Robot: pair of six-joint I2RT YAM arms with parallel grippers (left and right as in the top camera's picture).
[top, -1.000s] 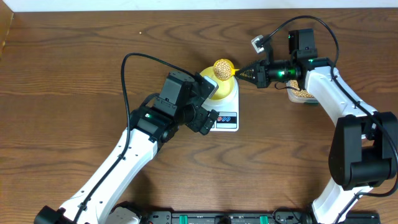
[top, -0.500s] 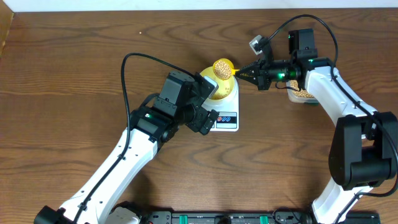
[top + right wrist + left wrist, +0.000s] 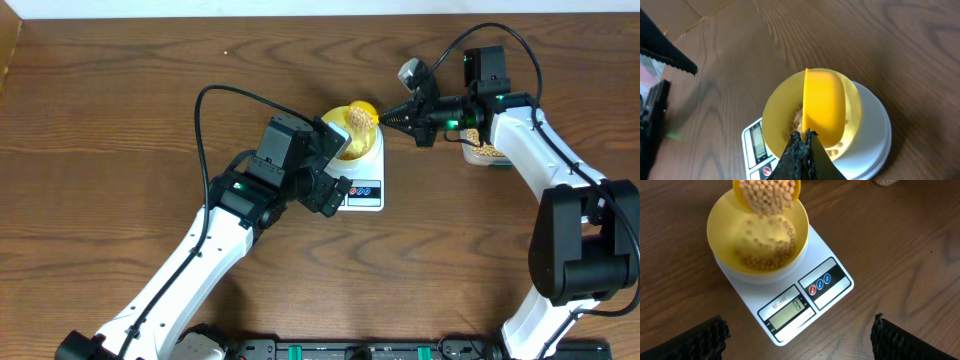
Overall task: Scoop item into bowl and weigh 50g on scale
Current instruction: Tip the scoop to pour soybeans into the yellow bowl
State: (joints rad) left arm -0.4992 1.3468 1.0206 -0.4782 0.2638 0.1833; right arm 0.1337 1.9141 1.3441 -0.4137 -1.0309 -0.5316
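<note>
Overhead: right pincer [image 3: 393, 118], gripping the scoop [image 3: 362, 113], now tips it; beans [image 3: 767, 195] reach the bowl [image 3: 720, 235], adding weight; left pincer [image 3: 800, 337] wide.

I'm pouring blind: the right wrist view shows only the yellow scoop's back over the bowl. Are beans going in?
Observer: Looks so. On the left wrist view the tipped scoop holds beans at its lip above the bowl, and a layer already lies inside.
Operator: What does the scale read?
Observer: Its display shows one digit at the right end, too small to read surely.
Operator: Is the left end effector in the way?
Observer: No. It is open, its fingers wide apart on either side of the scale's display end, gripping nothing.
</note>
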